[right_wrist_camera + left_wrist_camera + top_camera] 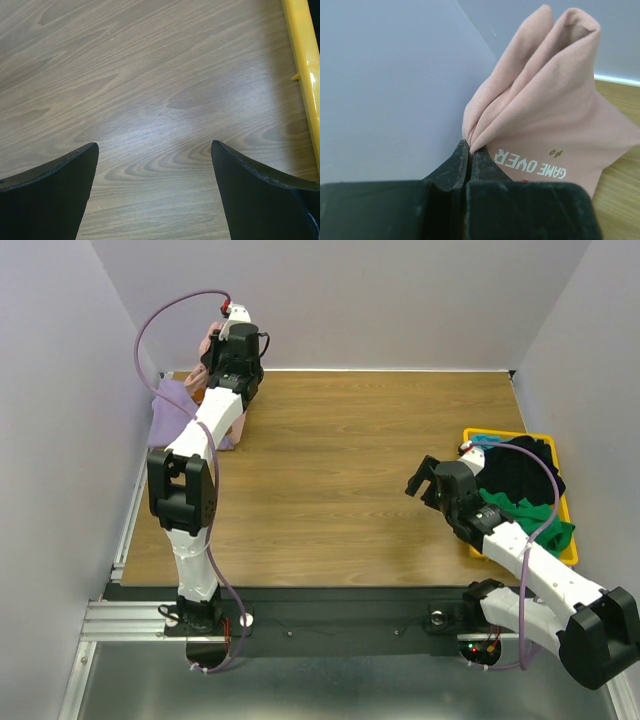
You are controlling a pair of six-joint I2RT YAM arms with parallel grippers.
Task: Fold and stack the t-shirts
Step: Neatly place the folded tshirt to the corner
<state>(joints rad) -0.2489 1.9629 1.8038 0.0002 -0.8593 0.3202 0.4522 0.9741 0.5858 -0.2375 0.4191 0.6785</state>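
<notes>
"Pink t-shirt [545, 100] first: where is it, and what has hold of it?"

"Up at about eleven o'clock, in the far left corner of the bench [350, 460]. The left tool [469, 150] is clamped tight on a bunched fold of it. The cloth fans upward from the pinch, and upside-down white letters reading GAME OVER show just past the fingertips. Whether its lower hem touches the wood I cannot tell."

"What crowds that tool?"

"The left wall [380, 90] runs close along its nine o'clock side, and the back wall [380, 300] stands right behind it at twelve. A lavender t-shirt [172, 405] lies heaped on the bench at the tool's seven o'clock, against the left wall and partly hidden behind the left arm [185, 490]."

"And the other side?"

"The right tool [155, 150] stands wide open with nothing between its fingers, over bare wood at about three o'clock. Just beside it, at its own three o'clock, is a yellow tray [302, 65] set along the bench's right edge. A black t-shirt [525, 475] lies heaped in it, with a green t-shirt [550, 530] spilling toward the near rim. The right arm [540, 570] crosses the tray's near corner."

"Room to move?"

"Bare wood spans the middle, from the left arm across to the right tool and out to the far edge at twelve. The two tools are well apart. The tight spots are the far left corner and the narrow strip between the right tool and the tray."
</notes>
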